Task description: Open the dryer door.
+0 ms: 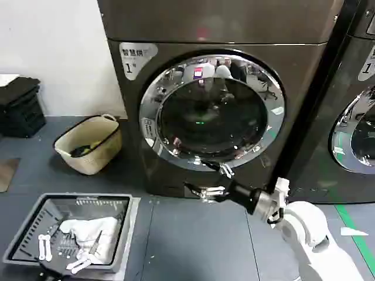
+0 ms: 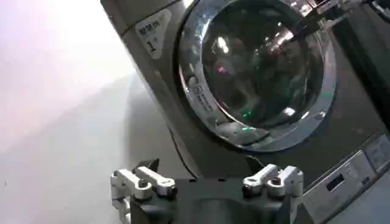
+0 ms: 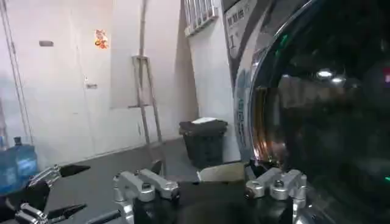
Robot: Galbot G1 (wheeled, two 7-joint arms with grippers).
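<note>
the dryer point(image 1: 176, 35) is wearing a silver badge point(image 1: 136, 57) at its upper left corner, reading a large "1" under a few small characters i cannot make out; a small sticker point(image 1: 149, 129) is sitting on the left of the ring, its print too small to read. two machines are standing side by side: this one and a blacker machine point(image 1: 357, 105) to its right. one door point(image 1: 212, 111) is facing the robot in the middle of the dryer front, closed flush, a wide shiny chrome ring around dark tinted glass that is reflecting lights. the right hand point(image 1: 206, 178) is reaching in from the lower right and hovering just below the door's bottom edge, its two fingers spread apart and gripping nothing. the left hand point(image 2: 206, 185) is hanging well back from the door, its two fingers spread apart and holding nothing. on the floor one beige tub point(image 1: 88, 143) is standing left of the dryer, and one grey basket point(image 1: 73, 231) with white cloth point(image 1: 88, 231) is lying nearer the robot.
</note>
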